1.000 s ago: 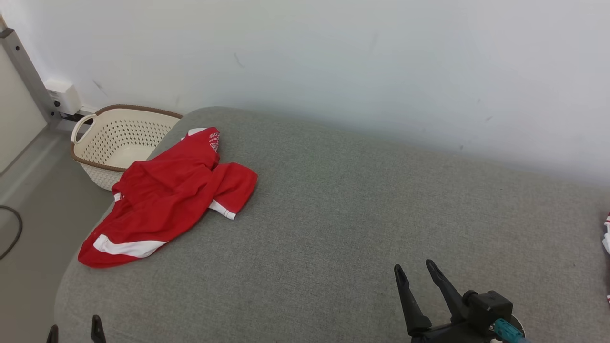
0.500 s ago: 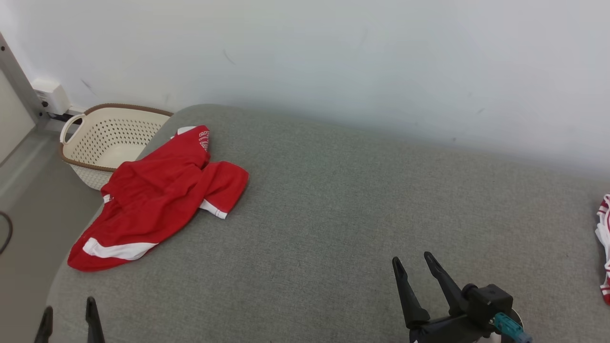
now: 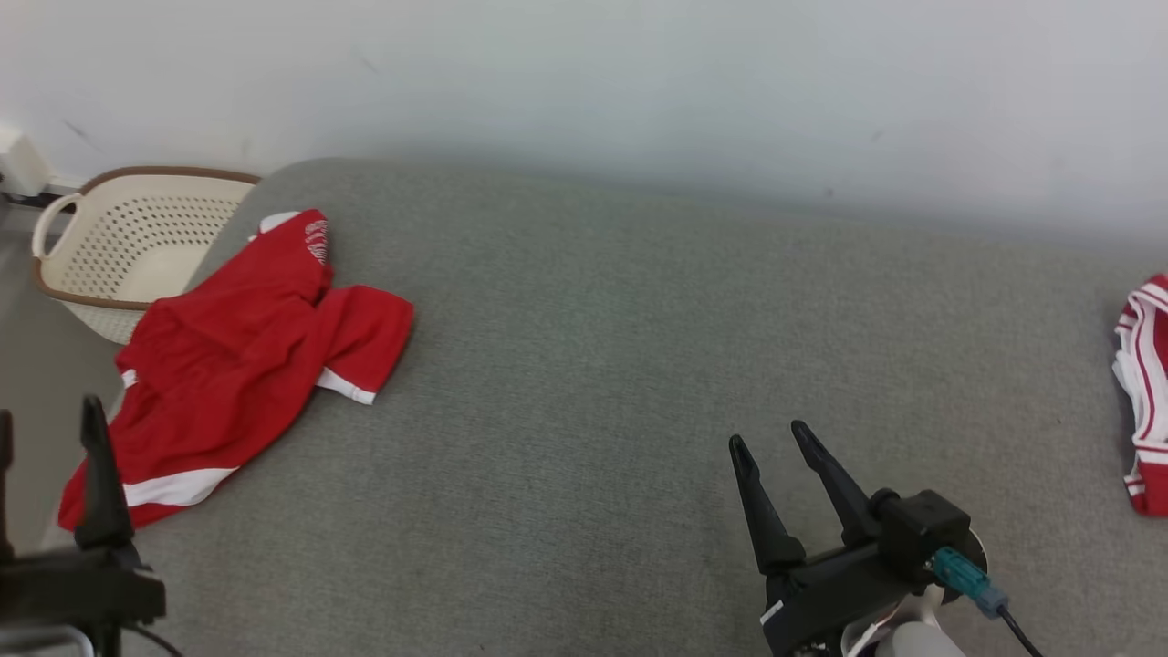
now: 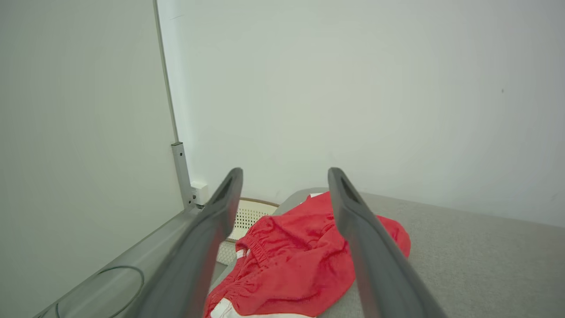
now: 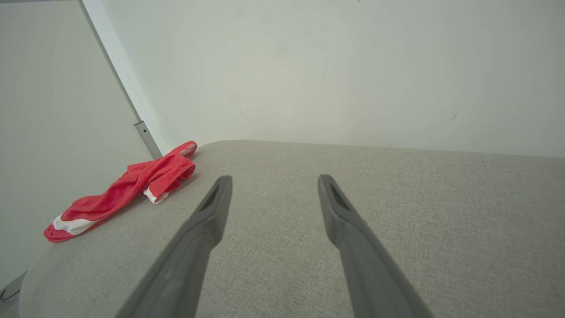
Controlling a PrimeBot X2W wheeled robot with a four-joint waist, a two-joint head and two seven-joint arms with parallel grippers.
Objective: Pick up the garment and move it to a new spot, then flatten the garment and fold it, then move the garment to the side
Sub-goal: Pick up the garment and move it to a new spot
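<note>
The garment (image 3: 237, 365) is red with white bands and lies crumpled at the left end of the grey cushion (image 3: 593, 347), its lower part hanging over the left edge. My left gripper (image 3: 46, 420) is open at the lower left, just in front of the garment's hanging end and apart from it. In the left wrist view the garment (image 4: 300, 260) shows between and beyond the spread fingers of the left gripper (image 4: 286, 172). My right gripper (image 3: 766, 436) hovers open over bare cushion at the lower right, far from the garment (image 5: 128, 187), which lies to the left of the right gripper (image 5: 274, 177).
A cream perforated basket (image 3: 109, 246) with a brown rim stands on the floor behind the cushion's left end. A red-and-white striped cloth (image 3: 1145, 392) lies at the cushion's right edge. A pale wall runs along the back. A cable (image 4: 106, 274) loops on the floor.
The head camera has turned right, so the whole picture shifted left and the striped cloth came further in. My left gripper has risen into the picture; both stay open.
</note>
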